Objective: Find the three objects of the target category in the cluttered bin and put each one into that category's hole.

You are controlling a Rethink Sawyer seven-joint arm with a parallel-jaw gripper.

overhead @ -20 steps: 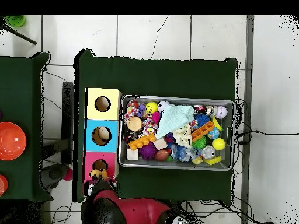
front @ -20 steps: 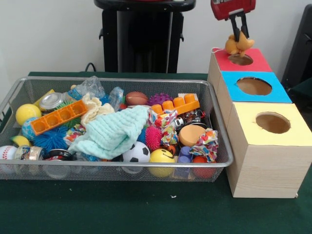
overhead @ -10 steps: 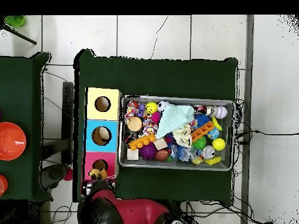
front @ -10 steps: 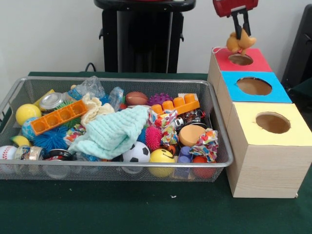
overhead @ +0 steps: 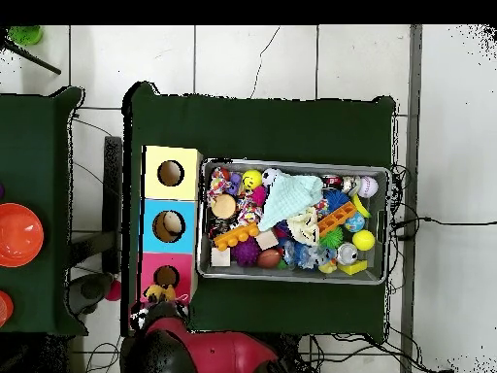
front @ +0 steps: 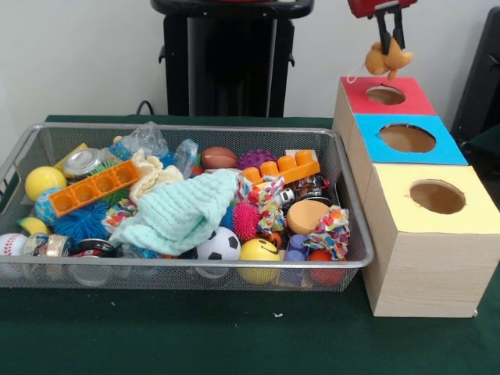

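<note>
My gripper (front: 388,47) hangs at the top right of the front view, shut on a small orange plush toy (front: 387,59). The toy dangles above and slightly behind the hole of the red-topped box (front: 386,94). In the overhead view the toy (overhead: 161,291) shows just below the red box's hole, at the arm's tip. The wire mesh bin (front: 23,148) sits at left, packed with balls, blocks, a mint cloth (front: 181,211) and other toys. It also shows in the overhead view (overhead: 294,163).
A blue-topped box (front: 407,139) and a yellow-topped box (front: 436,197) stand in a row in front of the red one, each with a round hole. The robot's black pedestal (front: 230,58) stands behind the bin. An orange bowl (overhead: 17,234) rests on a side table.
My gripper has risen slightly above the red box's hole, carrying the orange plush toy with it. The bin's contents have not moved.
</note>
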